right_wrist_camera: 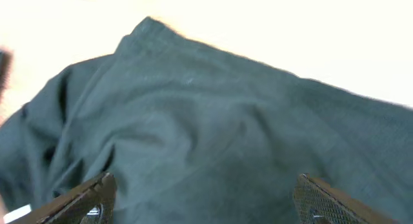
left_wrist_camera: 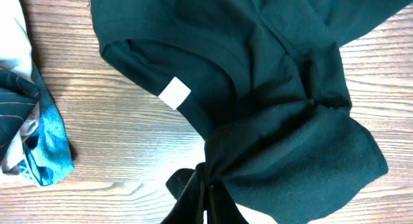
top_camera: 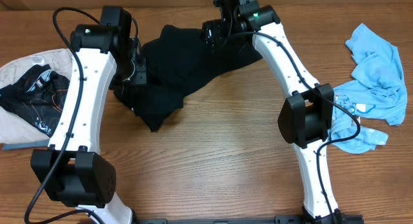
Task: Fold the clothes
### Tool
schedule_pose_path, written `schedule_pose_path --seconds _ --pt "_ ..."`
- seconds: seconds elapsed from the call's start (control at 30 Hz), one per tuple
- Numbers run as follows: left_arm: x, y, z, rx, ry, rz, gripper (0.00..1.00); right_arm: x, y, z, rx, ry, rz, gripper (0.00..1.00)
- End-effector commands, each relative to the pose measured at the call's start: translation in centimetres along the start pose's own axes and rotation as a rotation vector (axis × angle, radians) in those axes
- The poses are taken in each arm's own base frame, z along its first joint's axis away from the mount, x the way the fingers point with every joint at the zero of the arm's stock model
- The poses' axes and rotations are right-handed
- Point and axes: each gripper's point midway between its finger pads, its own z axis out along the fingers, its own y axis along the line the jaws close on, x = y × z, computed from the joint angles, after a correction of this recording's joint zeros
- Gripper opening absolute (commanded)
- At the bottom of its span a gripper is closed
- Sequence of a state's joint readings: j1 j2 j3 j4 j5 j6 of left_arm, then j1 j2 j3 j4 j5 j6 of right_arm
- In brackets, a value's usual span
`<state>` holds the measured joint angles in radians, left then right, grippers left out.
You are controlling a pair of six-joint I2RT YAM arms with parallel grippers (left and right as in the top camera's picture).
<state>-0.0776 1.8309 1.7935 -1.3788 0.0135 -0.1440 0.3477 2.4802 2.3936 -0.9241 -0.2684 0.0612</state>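
The dark shirt [top_camera: 174,69] lies crumpled at the far middle of the surface [top_camera: 213,159], between my two arms. It is twisted, with its layers overlapping and a white label [left_wrist_camera: 175,93] facing up. My left pincer [left_wrist_camera: 205,185] is closed on a gathered bunch of this fabric near the shirt's left side, and the cloth fans out from the grip in tight creases. My right pincer [right_wrist_camera: 203,188] is spread wide and holds nothing. It hangs over the shirt's far right portion, and the wrist view is too blurred to show whether the tips touch the cloth. I judge the step in hand to be opening the shirt flat before any fold is made, and the task is at an early stage. To do this well, I lower the right pincer onto a distinct edge, such as a hem or shoulder seam, not onto the middle of the mound. I close on as few layers as the edge allows. I then draw the two grips apart along one line, low over the surface, until the twist at the left grip releases. The left grip is on a wad, so I expect to have to re-take it at a true corner. A blue garment [top_camera: 374,75] lies well apart to the right. A beige cloth [top_camera: 26,62] carrying a black patterned garment [top_camera: 32,95] lies near on the left. I keep the pull clear of both.
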Motion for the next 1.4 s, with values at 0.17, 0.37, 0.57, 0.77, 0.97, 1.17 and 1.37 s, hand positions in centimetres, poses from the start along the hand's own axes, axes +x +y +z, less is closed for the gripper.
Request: schedule_pose_path --seconds 0.17,0.37,0.57,0.77,0.97,1.17,1.37 --pt "-0.3 0.4 -0.2 -0.012 -0.016 -0.021 0.04 1.0 -1.8 5.9 0.022 -0.014 -0.073 0.91" --pt "-0.3 0.4 -0.2 -0.012 -0.015 -0.02 0.04 0.0 -0.4 7.8 -0.001 -0.084 -0.115 0.91" --pt "-0.3 0.4 -0.2 -0.012 -0.015 -0.02 0.04 1.4 0.4 11.1 -0.016 -0.082 -0.138 0.92" --pt "-0.1 0.4 -0.2 -0.013 -0.006 -0.02 0.04 1.6 0.3 13.2 -0.024 -0.114 -0.151 0.91" --pt "-0.2 0.4 -0.2 -0.012 -0.012 -0.02 0.04 1.3 0.2 13.5 -0.022 -0.132 -0.155 0.18" --pt "-0.5 0.6 -0.2 -0.02 -0.022 -0.02 0.04 -0.8 -2.3 10.0 0.092 -0.144 -0.098 0.04" --pt "-1.2 0.5 -0.2 -0.016 -0.05 -0.016 0.04 -4.8 -5.3 -0.6 0.188 -0.18 0.007 0.04"
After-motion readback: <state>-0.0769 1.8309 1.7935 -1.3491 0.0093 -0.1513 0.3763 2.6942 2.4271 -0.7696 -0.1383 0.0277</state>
